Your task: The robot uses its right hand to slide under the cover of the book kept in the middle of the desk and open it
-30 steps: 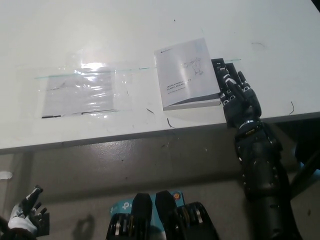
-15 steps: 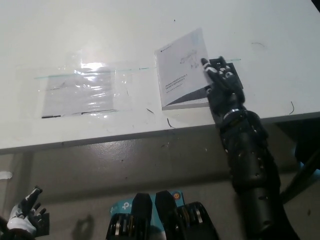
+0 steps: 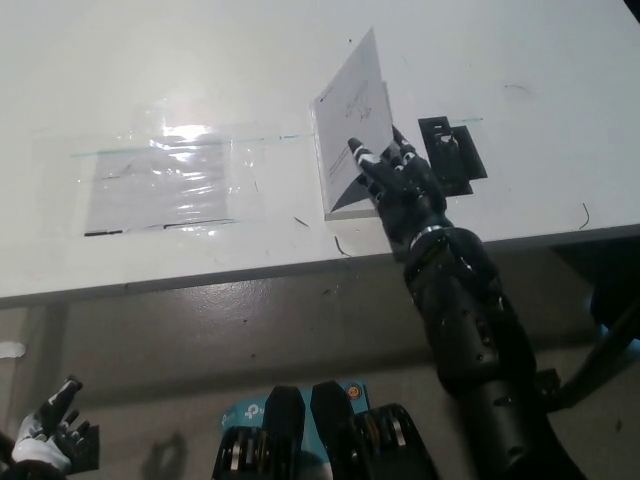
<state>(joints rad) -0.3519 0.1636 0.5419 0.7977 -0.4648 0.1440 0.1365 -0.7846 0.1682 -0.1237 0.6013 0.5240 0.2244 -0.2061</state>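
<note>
1. The white left hand (image 3: 45, 440) is being held low at the near left, well below the desk (image 3: 560, 80); its fingers are apart.
2. The black right hand (image 3: 395, 180) is being extended over the desk's near edge, fingers apart and straight, slid beneath the cover (image 3: 355, 105); nothing is being clamped.
3. The book (image 3: 350, 150) is lying mid-desk, its cover now being tilted steeply upward, whereas a second ago it lay flat with the hand beside it.
4. A black object (image 3: 452, 155), previously hidden by the hand, is being exposed just right of the book.
5. Opening is judged underway; the cover is not yet turned over.
6. A clear plastic sleeve (image 3: 160, 180) is lying further left.
</note>
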